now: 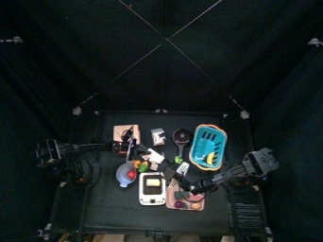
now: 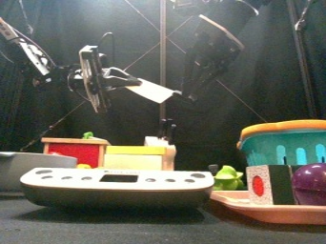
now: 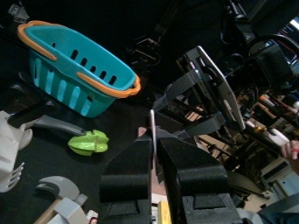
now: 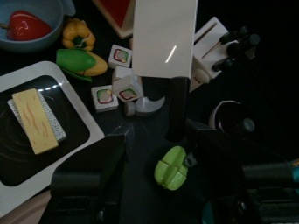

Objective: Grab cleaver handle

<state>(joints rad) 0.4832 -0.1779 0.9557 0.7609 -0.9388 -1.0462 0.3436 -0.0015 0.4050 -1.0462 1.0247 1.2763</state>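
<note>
The cleaver [image 2: 151,91] has a white blade [image 4: 167,39] and a black handle [image 4: 174,105]. It hangs in the air above the middle of the table [image 1: 151,156]. My left gripper [image 2: 95,81] is shut on the blade, which shows edge-on between its jaws in the left wrist view [image 3: 152,131]. My right gripper [image 4: 170,144] is open, with the handle lying between its jaws and not clamped. From the left wrist view the right gripper [image 3: 208,83] faces the cleaver with its jaws spread. In the top view it sits right of the cleaver [image 1: 180,173].
A teal basket with an orange rim [image 1: 207,142] stands at the back right. A white keypad toy [image 2: 114,186] sits at the front. A tray [image 2: 274,204] holds small toys. A green toy [image 4: 173,166], sushi pieces [image 4: 117,92] and a blue bowl [image 4: 30,22] lie below.
</note>
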